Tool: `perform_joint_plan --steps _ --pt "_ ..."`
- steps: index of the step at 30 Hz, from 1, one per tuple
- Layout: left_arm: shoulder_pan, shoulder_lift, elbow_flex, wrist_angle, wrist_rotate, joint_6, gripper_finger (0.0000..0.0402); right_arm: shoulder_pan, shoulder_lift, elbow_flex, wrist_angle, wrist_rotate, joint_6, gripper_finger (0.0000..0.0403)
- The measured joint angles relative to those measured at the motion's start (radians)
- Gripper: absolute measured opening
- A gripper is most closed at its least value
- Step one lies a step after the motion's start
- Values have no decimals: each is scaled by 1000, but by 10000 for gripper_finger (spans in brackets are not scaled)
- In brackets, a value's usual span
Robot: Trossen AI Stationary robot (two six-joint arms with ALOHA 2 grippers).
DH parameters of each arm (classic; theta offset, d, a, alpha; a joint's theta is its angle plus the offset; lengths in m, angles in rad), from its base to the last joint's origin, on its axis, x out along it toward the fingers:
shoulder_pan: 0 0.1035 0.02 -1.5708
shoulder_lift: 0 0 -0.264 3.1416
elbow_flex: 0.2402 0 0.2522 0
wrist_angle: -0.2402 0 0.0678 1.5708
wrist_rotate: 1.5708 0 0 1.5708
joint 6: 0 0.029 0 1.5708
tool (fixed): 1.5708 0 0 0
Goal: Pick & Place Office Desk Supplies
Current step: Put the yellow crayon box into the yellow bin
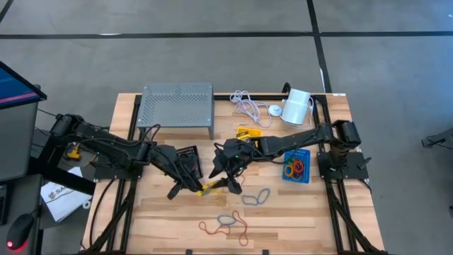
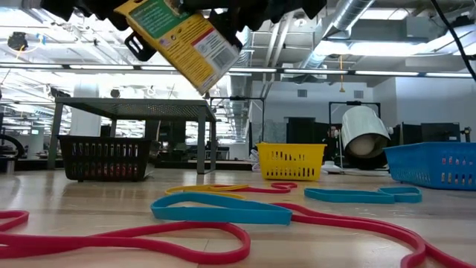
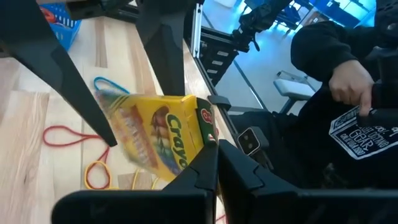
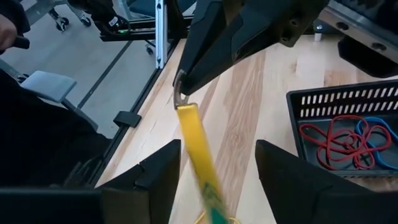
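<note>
Handover is underway: crayon box (image 3: 163, 140) is pinched by closed left gripper (image 1: 200, 188), right gripper (image 1: 228, 183) spread open around it, to be closed next.

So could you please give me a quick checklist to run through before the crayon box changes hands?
1. Left gripper shut on the crayon box: ok.
2. Crayon box lifted clear of the table: ok.
3. Right gripper open, fingers either side of the box: ok.
4. Right fingers touching the box: cannot tell.
5. Yellow bin upright and unblocked: ok.
6. Rubber bands clear of both arms: ok.
</note>
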Motion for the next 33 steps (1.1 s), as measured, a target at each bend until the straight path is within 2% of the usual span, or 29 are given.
perform_joint_plan --steps 4,10,13,18,27,33 --pt "5 0 0 14 0 3 0 3 26 2 10 -3 0 188" --pt "6 0 0 20 0 14 0 7 79 0 23 -62 10 152" --pt "6 0 0 19 1 14 0 7 82 0 18 -93 11 113" --pt "6 0 0 15 3 14 0 7 81 0 27 -144 -9 25" --pt "6 0 0 17 -5 -13 7 7 81 0 25 -163 -11 25" --pt "6 0 0 17 -53 -16 42 7 81 0 16 -180 7 25"
